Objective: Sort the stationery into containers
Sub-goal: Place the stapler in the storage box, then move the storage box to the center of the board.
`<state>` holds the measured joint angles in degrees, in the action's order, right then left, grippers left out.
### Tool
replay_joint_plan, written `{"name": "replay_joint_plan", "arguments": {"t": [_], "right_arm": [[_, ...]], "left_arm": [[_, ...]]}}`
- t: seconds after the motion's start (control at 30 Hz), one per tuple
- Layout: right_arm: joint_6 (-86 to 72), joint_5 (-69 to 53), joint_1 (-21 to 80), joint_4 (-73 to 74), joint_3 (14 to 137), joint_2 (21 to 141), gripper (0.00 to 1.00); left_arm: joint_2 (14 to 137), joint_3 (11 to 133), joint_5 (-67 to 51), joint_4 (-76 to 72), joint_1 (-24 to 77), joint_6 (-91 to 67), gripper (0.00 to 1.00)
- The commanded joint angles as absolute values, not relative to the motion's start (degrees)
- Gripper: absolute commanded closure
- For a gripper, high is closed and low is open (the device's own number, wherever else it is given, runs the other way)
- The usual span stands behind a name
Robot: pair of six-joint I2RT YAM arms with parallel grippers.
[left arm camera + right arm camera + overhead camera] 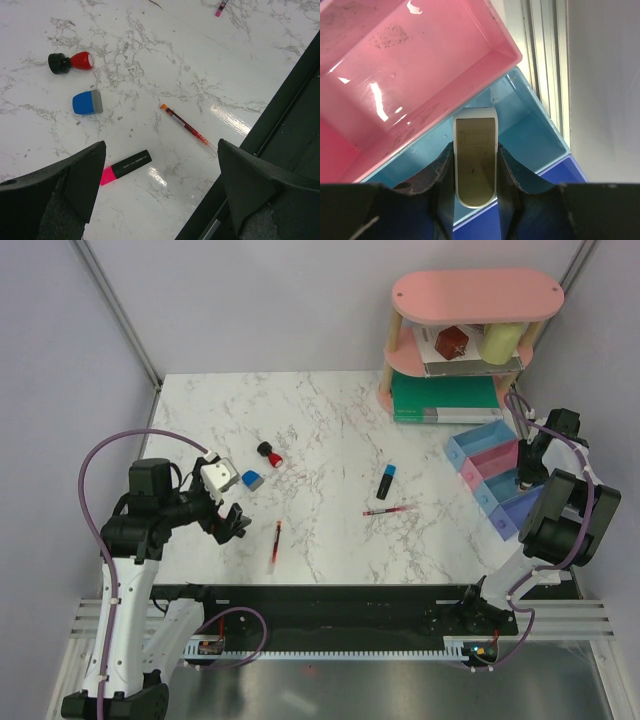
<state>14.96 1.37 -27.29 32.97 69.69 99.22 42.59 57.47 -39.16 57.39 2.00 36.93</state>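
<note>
Right gripper [475,160] clamped on small beige clip [476,127], over light blue bin [535,140]; pink bin [420,65] on one side, purple bin [565,172] on other. Cannot tell whether clip touches bin floor. Left gripper [161,150] jaws spread wide, empty, above table [165,60]. Beneath it: pink-capped marker [125,166], blue eraser [87,102], red-black stub [71,61], red pen [189,129]. Blue-capped marker [386,480] and second red pen [390,510] lie mid-table, apart from bins.

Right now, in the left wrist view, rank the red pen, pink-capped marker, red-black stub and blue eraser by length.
Longest to shortest:
red pen
pink-capped marker
red-black stub
blue eraser
Pen and marker are close; the marker lies nearer the camera.
</note>
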Motion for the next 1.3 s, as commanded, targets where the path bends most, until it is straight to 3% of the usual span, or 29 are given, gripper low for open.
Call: {"name": "replay_joint_plan", "arguments": {"t": [0.0,0.3,0.63,0.87,1.27], "right_arm": [[14.76,-2.11,-27.33,29.88,69.70,97.65,0.61],[14.68,-4.39,-27.07,32.78,70.49,94.75,0.43],[9.15,-8.26,-26.81,35.42,73.83,90.62,0.45],[2.82,-8.53,-26.54,33.93,75.67,94.65,0.46],[-4.48,-1.32,-25.84,28.30,71.99,94.31,0.48]], "left_arm": [[42.19,59.50,-39.64,57.30,2.02,35.60,0.01],[42.54,59.68,-39.90,57.22,2.02,35.51,0.01],[42.01,59.50,-39.90,57.22,2.02,35.51,0.01],[41.75,59.50,-40.25,57.30,2.02,35.33,0.01],[41.22,60.12,-39.55,57.92,2.02,36.21,0.00]]}}
